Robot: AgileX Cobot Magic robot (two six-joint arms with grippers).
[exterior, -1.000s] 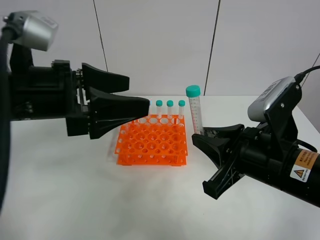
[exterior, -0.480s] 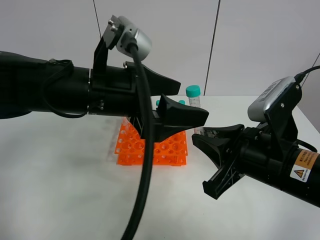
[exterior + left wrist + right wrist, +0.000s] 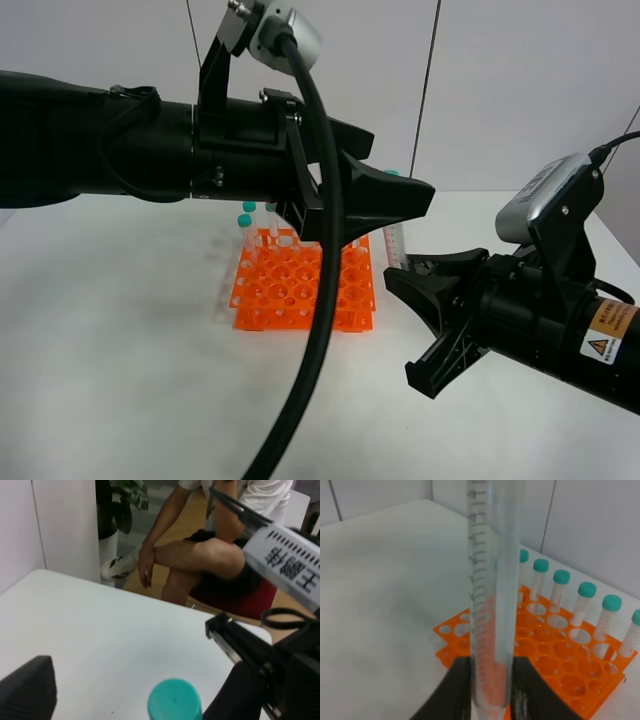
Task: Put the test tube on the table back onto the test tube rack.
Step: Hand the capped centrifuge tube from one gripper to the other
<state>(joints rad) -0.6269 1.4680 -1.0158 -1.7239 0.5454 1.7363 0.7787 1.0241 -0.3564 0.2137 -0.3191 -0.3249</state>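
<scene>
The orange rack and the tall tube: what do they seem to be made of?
Rack: likely moulded plastic, bright orange, slightly glossy, with even round holes. Tube: clear, probably plastic, perhaps glass; the rack shows through it and printed marks run along it. Cap: matte teal plastic, apparently.

orange rack (image 3: 268,292), teal-capped clear tube (image 3: 492,595), white table (image 3: 120,380).

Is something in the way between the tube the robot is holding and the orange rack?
Nothing on the table does. The right gripper holds the test tube upright beside the test tube rack. But the open left gripper hangs above the rack, at the tube's cap, and could block the way over.
</scene>
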